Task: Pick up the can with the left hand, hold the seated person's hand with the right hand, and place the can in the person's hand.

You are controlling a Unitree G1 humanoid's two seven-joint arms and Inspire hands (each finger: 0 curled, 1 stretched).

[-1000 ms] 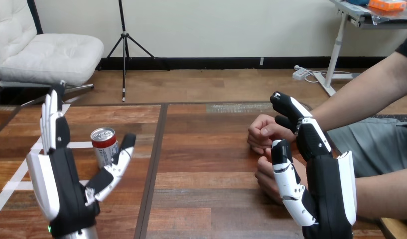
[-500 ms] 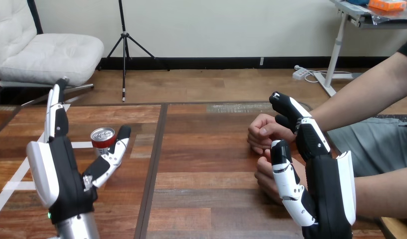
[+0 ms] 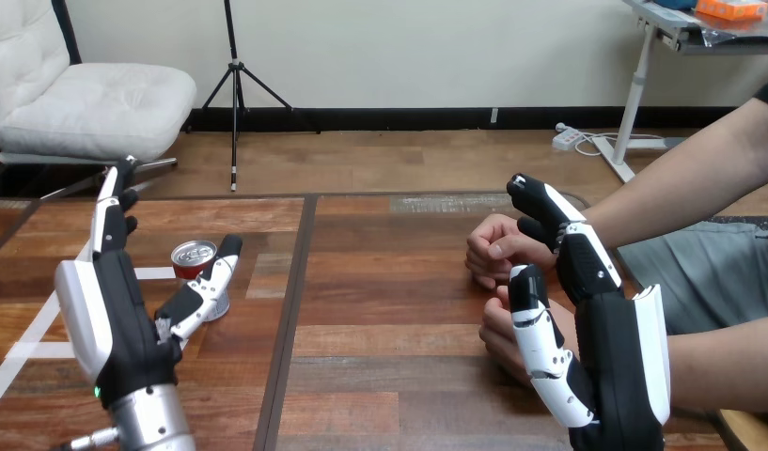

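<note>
Head view, from where I stand: the left hand (image 3: 117,310) is raised over the left side of the wooden tabletop (image 3: 389,319). Its black-and-white jointed fingers (image 3: 105,214) are straight and spread wide from the thumb, gripping nothing. The can (image 3: 192,256), a small red cylinder with a shiny silver lid, sits upright on the planks in the gap between those fingers and the thumb. The thumb crosses in front of its side, and I can't tell whether they touch. White tape lines (image 3: 37,349) cross the boards nearby, and a dark seam (image 3: 288,319) splits the tabletop just right of the can. Beyond the seam a broad stretch of bare, glossy planks lies open up to the person's farther hand (image 3: 493,246) and the person's nearer hand (image 3: 500,331), both loosely fisted. The right hand (image 3: 615,348), hard white shell over black, is held open in front of the farther wrist. It has not closed there.
</note>
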